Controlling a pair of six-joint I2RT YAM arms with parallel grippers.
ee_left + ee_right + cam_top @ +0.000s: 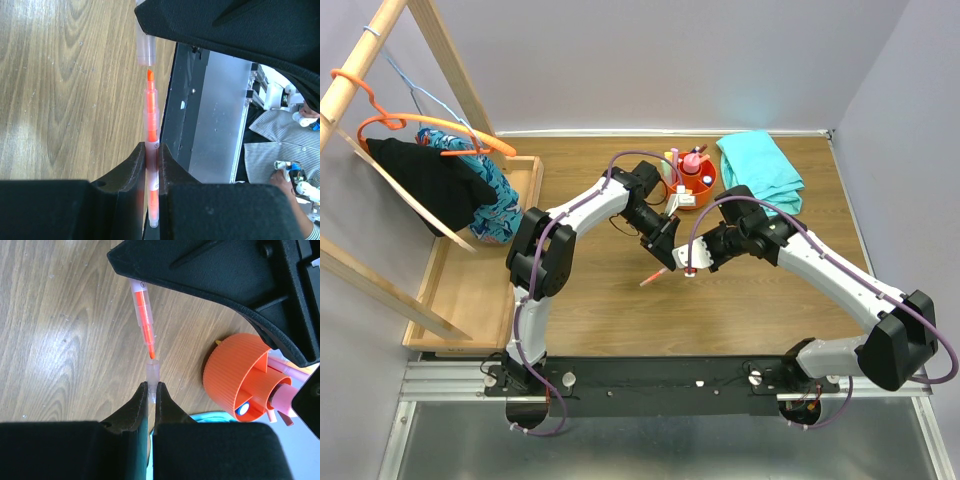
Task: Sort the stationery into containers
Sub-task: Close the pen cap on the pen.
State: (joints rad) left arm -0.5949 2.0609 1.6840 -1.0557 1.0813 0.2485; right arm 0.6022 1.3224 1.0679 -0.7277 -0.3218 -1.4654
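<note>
My left gripper [667, 238] is shut on an uncapped orange highlighter [150, 125], gripping its barrel. It also shows in the top view [654, 277] and in the right wrist view [145, 320]. My right gripper [672, 268] is shut on the clear highlighter cap [152, 375], seen in the left wrist view too [145, 47]. The highlighter's tip stands just short of the cap's open mouth, in line with it, above the table. The orange tub [709, 187] stands behind them and holds a pink glue bottle [692, 162] and several markers. The right wrist view shows the tub's ribbed wall [225, 370] and a blue-capped bottle [243, 409] inside.
A teal cloth [762, 170] lies right of the tub. A wooden tray [470, 290] lies at the left under a wooden rack with an orange hanger [430, 125] and clothes. The black base rail [720, 375] runs along the near edge.
</note>
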